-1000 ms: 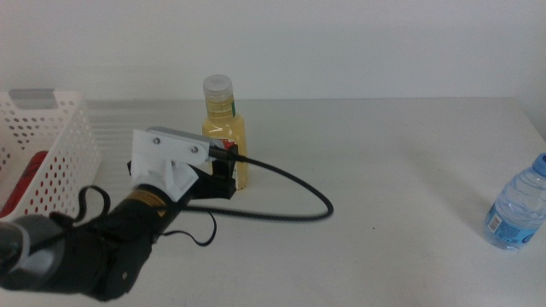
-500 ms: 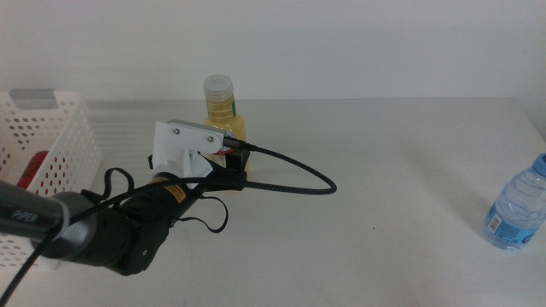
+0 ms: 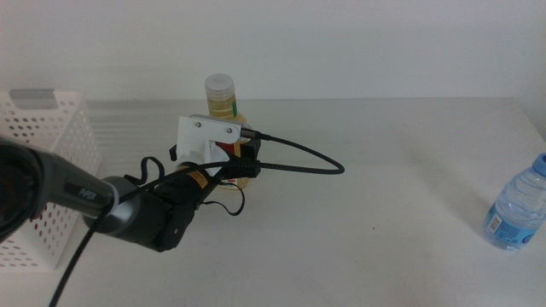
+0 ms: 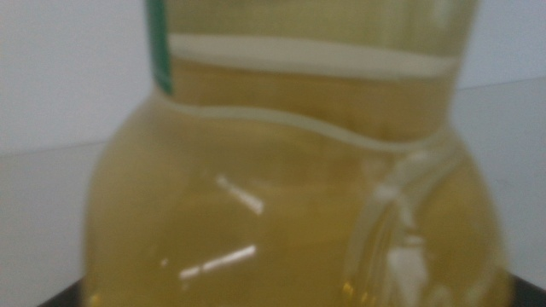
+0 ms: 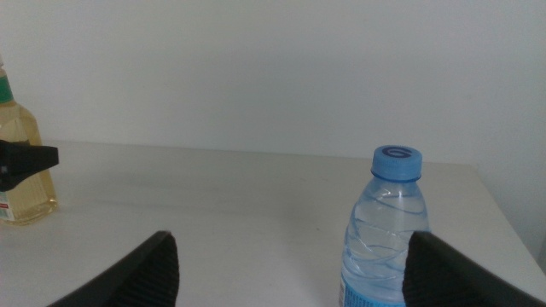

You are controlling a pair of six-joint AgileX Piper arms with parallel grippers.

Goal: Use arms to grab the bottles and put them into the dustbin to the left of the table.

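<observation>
The left end effector [image 3: 241, 165] sat low around the juice bottle [image 3: 223, 119] standing mid-tabletop [image 3: 384, 170], its grip unreadable, apparently placed for lifting toward the basket [image 3: 43, 145], while the right end effector [image 5: 290, 256] waited spread wide.

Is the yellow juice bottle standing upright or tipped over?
Upright: the yellow juice bottle stands on the table, cap on top, with the left gripper at its body.

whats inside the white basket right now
Nothing can be made out inside the white basket: the middle view shows only its perforated wall and rim, and the left arm covers its lower part. Whatever may lie in it is hidden.
</observation>
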